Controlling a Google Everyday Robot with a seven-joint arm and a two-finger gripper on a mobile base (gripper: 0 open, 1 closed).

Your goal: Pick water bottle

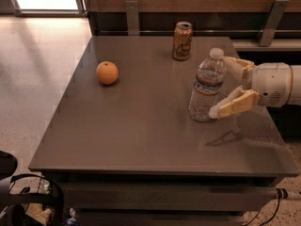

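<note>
The water bottle (206, 86) is clear ribbed plastic with a white cap and a dark label band. It stands upright on the right half of the grey table (141, 121). My gripper (222, 86) comes in from the right edge, white body with tan fingers. It is open, with one finger (233, 105) near the bottle's lower front side and the other (235, 65) behind its upper part. The bottle stands between the fingertips, and I cannot tell whether they touch it.
A tan drink can (182, 41) stands at the back of the table, behind the bottle. An orange (107, 73) lies on the left part. A dark wall rail with metal brackets (132, 17) runs behind the table. Pale floor lies to the left.
</note>
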